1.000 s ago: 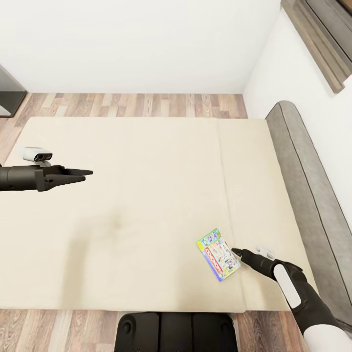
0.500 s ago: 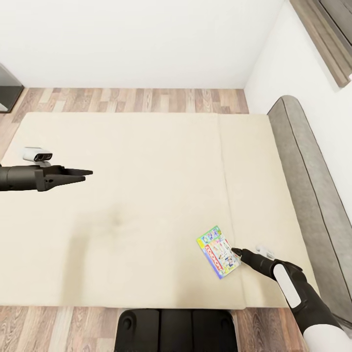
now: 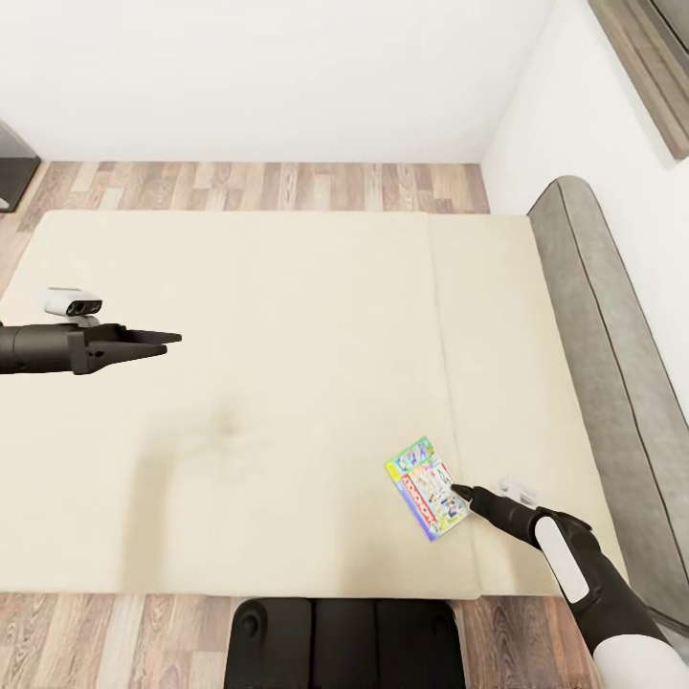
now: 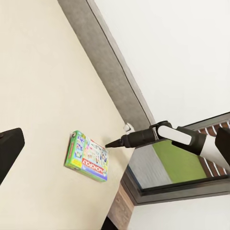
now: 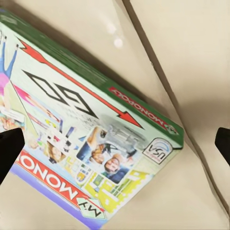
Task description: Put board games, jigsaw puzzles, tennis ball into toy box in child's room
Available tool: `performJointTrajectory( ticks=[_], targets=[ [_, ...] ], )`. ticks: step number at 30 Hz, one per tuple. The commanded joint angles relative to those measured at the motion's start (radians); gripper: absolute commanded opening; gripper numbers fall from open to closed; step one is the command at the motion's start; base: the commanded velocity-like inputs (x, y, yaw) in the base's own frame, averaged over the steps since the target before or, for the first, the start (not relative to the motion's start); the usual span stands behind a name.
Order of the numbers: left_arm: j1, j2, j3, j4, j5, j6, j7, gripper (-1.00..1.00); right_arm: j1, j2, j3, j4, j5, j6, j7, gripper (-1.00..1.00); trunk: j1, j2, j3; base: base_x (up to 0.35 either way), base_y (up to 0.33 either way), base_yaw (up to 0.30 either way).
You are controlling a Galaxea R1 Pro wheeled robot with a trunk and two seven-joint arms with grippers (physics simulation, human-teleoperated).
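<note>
Game box: flat green-and-white "My Monopoly" board game box [image 3: 427,487] lies flat on the plain beige mattress [image 3: 287,383] of the bed, just ahead of my right gripper [image 3: 463,495], its near edge right at the fingertips; from the head view I cannot tell whether they touch.
Seam: box sits just beside the long mattress seam [image 3: 445,383], on the side away from the low grey headboard [image 3: 603,364].
Right fingers: in the right wrist view I see the two dark fingertips [image 5: 9,148] at opposite edges of the picture, spread wide, with the printed cover [image 5: 81,129] between and beyond them; nothing is held.
Right arm: black-and-white forearm [image 3: 574,565] reaches in from the headboard side, also seen in the left wrist view [image 4: 167,136] with its tip just short of the box [image 4: 87,156].
Left gripper: my left gripper [image 3: 163,341] hovers over bare mattress well apart from the box; the fingers are spread wide and hold nothing.
Change: since a second ago the head camera has shifted, so the bed sits a little higher in the picture; box and both grippers keep the same places relative to each other.
</note>
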Motion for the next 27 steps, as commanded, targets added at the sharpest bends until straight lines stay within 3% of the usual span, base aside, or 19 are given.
performJointTrajectory(
  ticks=[1,27],
  targets=[
    [0.000,0.001,0.000,0.000,0.000,0.011,-0.004,1.00,0.000,0.000,-0.002,-0.001,0.001,0.006,0.007,1.00,0.000,-0.002,-0.003,0.000,0.000,0.000],
    [0.000,0.001,0.001,0.000,0.001,0.011,-0.004,1.00,-0.006,0.002,0.005,-0.060,0.000,0.014,0.020,1.00,0.000,-0.002,-0.011,0.000,0.000,0.000]
  ],
)
